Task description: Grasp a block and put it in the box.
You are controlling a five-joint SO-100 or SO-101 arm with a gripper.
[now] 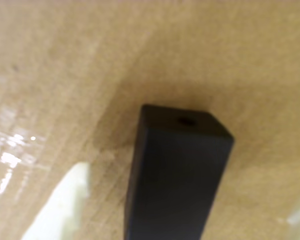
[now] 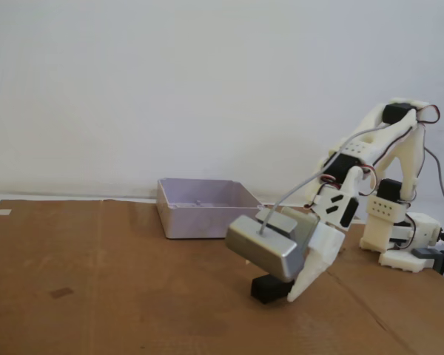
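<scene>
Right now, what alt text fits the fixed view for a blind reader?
A white robot arm leans down over a small black block on a brown cardboard surface, its tool at the block. A shallow pale lavender-grey box sits behind, empty as far as visible.

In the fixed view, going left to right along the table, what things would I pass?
Box → grey metal cuboid with a cable → black block under it → white gripper → arm base.
</scene>
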